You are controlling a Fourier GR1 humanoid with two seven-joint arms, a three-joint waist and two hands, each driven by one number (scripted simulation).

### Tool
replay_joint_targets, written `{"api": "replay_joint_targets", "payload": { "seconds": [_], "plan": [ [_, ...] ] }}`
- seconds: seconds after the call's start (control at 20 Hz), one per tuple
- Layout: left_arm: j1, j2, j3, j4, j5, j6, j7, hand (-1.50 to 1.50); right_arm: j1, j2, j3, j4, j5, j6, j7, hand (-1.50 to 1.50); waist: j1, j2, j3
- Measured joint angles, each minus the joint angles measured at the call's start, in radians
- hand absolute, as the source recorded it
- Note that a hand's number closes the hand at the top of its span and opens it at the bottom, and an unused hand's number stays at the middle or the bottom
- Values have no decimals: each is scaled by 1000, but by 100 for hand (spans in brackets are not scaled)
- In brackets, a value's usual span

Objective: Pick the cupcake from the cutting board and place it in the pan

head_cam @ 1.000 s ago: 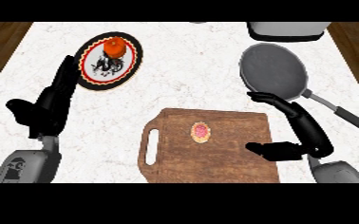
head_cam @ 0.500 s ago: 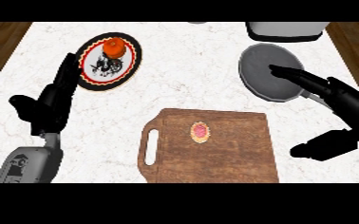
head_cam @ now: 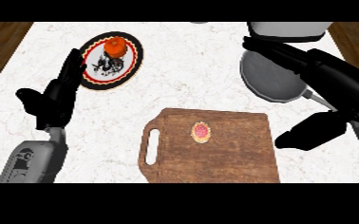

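A small cupcake [head_cam: 201, 131] with pink-red top lies on the brown wooden cutting board [head_cam: 231, 161], near its upper middle. The grey pan [head_cam: 270, 80] sits on the counter up and to the right of the board. My right hand [head_cam: 319, 73] is raised large over the pan's right side, fingers straight toward the upper left, thumb [head_cam: 308, 135] low at the board's right edge. It holds nothing. My left hand [head_cam: 52, 97] stands open at the left, fingers up, beside the plate.
A round plate [head_cam: 129, 64] with a dark rim and an orange fruit [head_cam: 114, 47] lies at the upper left. A grey box-shaped appliance stands at the top right edge. White marble counter surrounds the board.
My right hand has risen and swung from the board's right edge up over the pan, now looming larger. The cupcake, board and left hand have stayed put.
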Motion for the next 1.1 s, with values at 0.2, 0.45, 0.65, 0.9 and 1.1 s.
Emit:
{"api": "replay_joint_targets", "payload": {
  "seconds": [0.2,0.45,0.65,0.9,1.1],
  "plan": [
    [-5,2,18,-1,-5,-10,7,0,-43,72,21,0,-16,50,72,-150,0,0,0],
    [-19,-3,37,17,-10,-20,3,0,-35,178,87,-6,8,71,106,-150,-2,0,1],
    [-7,-1,50,4,-12,-35,10,0,-7,226,126,-45,58,90,176,-150,-4,0,0],
    [2,-12,56,-10,-23,-42,17,0,42,274,156,-75,123,112,249,-150,-5,0,1],
    [7,-27,54,-20,-33,-44,22,0,39,309,155,-7,212,104,230,-150,-3,0,1]
  ]
}}
